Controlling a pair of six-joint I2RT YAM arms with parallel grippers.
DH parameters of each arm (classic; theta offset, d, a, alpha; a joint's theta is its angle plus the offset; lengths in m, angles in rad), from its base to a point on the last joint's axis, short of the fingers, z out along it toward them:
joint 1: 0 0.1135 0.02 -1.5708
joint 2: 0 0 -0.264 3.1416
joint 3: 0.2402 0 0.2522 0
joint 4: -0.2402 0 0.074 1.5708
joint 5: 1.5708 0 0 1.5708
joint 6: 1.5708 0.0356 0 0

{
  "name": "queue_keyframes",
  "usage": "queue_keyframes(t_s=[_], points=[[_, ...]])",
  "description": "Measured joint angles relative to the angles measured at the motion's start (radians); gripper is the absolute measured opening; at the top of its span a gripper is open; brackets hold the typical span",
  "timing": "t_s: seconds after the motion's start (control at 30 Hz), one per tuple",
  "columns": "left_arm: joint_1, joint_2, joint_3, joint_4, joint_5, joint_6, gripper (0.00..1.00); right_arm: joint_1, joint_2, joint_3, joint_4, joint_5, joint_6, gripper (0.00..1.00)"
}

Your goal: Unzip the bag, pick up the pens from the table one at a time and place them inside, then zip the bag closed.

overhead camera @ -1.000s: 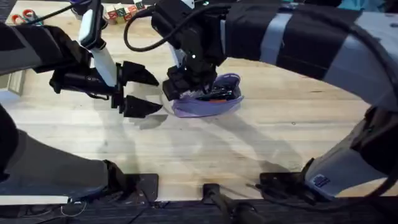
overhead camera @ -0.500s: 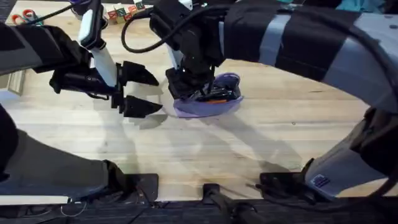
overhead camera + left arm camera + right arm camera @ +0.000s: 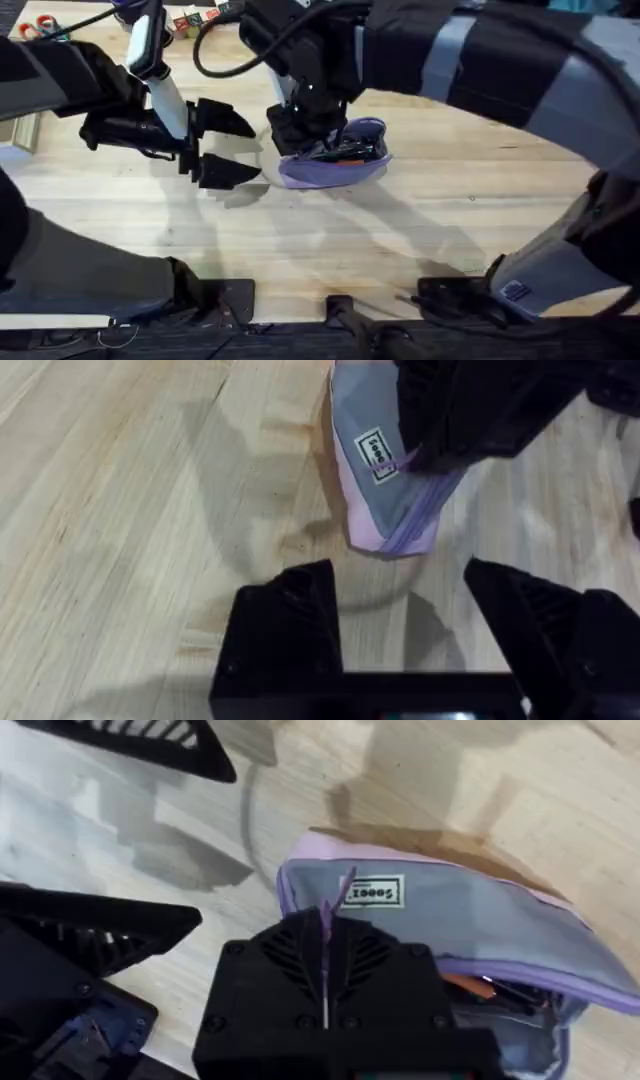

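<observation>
The lavender bag (image 3: 340, 168) lies on the table (image 3: 450, 225) at centre, its top partly open. An orange pen (image 3: 352, 158) and a dark pen beside it lie inside; the orange pen (image 3: 470, 986) also shows in the opening. My right gripper (image 3: 300, 135) sits over the bag's left end, shut on the purple zipper pull (image 3: 325, 925) above the bag's grey panel (image 3: 470, 915). My left gripper (image 3: 228, 147) hovers open just left of the bag (image 3: 385, 480), touching nothing, its fingers (image 3: 290, 615) spread toward it.
Small coloured blocks (image 3: 195, 20) and scissors (image 3: 35, 25) lie at the far left edge of the table. Bare wood stretches in front of and to the right of the bag. The right arm arches over the middle.
My right gripper has closed at the bag's left end, taking hold of the zipper pull. The left arm has stayed put.
</observation>
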Motion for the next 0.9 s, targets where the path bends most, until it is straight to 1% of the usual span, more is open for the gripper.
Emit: queue_keyframes(t_s=[0.33,0.37,0.4,0.43,0.8,0.9], points=[[0.0,0.0,0.0,0.012,0.0,0.0,0.822,0.0,-0.084,0.008,-0.012,0.014,0.0,0.032],[0.0,0.0,0.0,0.014,0.0,0.004,0.932,0.0,-0.084,0.009,-0.012,0.014,0.0,0.032],[0.0,0.0,0.0,0.013,0.001,0.004,0.977,0.0,-0.083,0.009,-0.013,0.014,0.0,0.031],[0.0,0.0,0.0,0.014,0.001,0.003,0.988,0.0,-0.084,0.009,-0.013,0.014,0.0,0.031],[0.0,0.0,0.0,0.004,0.005,0.003,0.994,0.0,-0.083,0.009,-0.012,0.014,0.0,0.031],[0.0,0.0,0.0,-0.005,0.021,0.003,0.996,0.0,-0.084,0.009,-0.012,0.014,0.0,0.031]])
